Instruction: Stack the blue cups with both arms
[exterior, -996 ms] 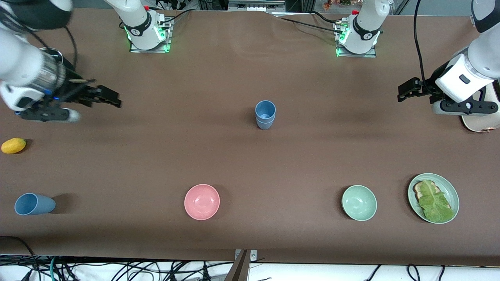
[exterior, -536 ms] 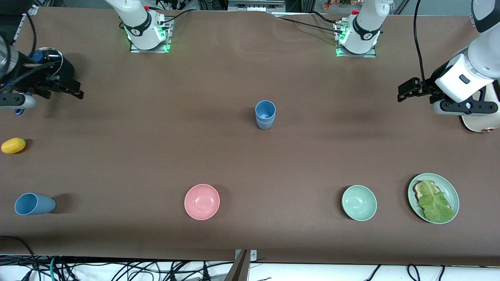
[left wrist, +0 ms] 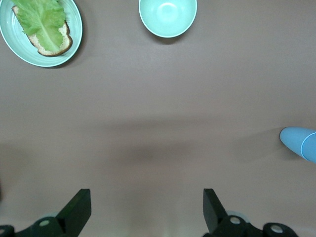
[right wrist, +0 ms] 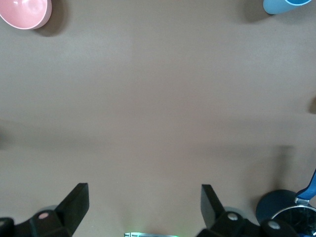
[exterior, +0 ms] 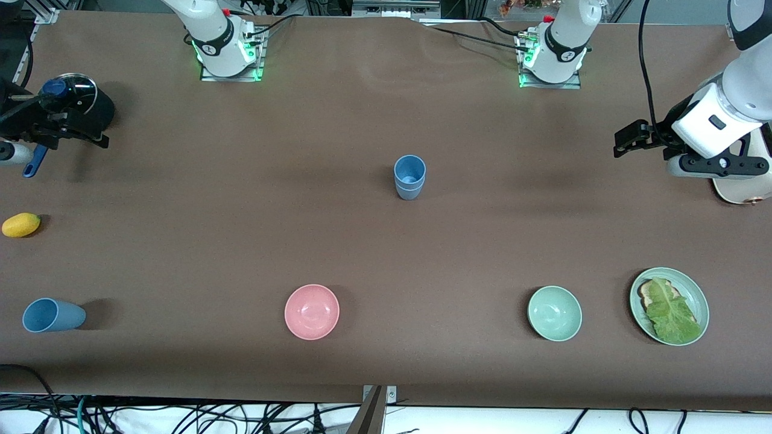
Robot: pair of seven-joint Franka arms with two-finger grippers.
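Two blue cups (exterior: 409,176) stand nested upright in the middle of the table; they also show at the edge of the left wrist view (left wrist: 301,143). A third blue cup (exterior: 52,315) stands upright near the front edge at the right arm's end, and shows in the right wrist view (right wrist: 286,6). My right gripper (exterior: 96,140) is open and empty over the right arm's end of the table, its own view (right wrist: 143,205) showing bare table between its fingers. My left gripper (exterior: 620,146) is open and empty over the left arm's end (left wrist: 145,207).
A pink bowl (exterior: 312,311), a pale green bowl (exterior: 554,313) and a green plate (exterior: 699,301) with bread and lettuce stand near the front edge. A yellow fruit (exterior: 21,225), a dark lidded pot (exterior: 78,99) and a blue handle (exterior: 35,163) lie at the right arm's end.
My right gripper has drawn back toward the right arm's end of the table, away from the stacked cups. The left arm has not moved.
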